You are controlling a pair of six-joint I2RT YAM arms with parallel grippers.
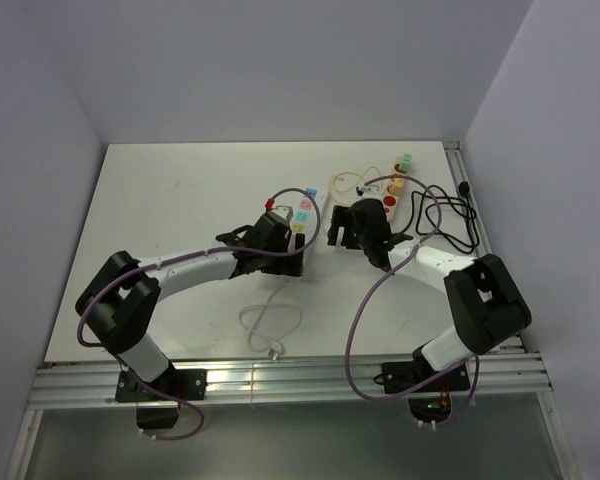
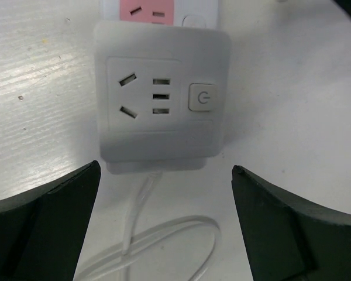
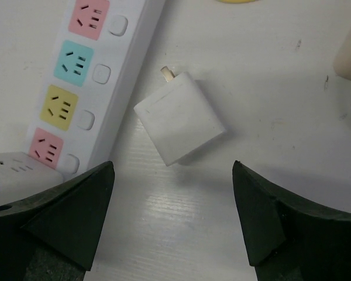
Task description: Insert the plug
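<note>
White table [image 1: 180,200] flat, matte. Power strip [image 3: 100,74] runs 1-to-7 o'clock, just beside plug at its 9, narrow bare gap between. Plug [image 3: 181,126] lies flat between your right gripper [image 3: 172,175] fingers — jaws wide, empty — prong [image 3: 167,73] pointing 11. Right arm nearer; left gripper [image 2: 165,168] spread, empty, over strip's end block [image 2: 161,96].

power strip [image 3: 121,52]: white | sockets [image 3: 74,63]: pink, cyan, yellow | plug [image 3: 180,126]: white

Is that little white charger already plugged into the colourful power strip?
No, the white charger lies loose on the table beside the power strip, its prong bare.
</note>
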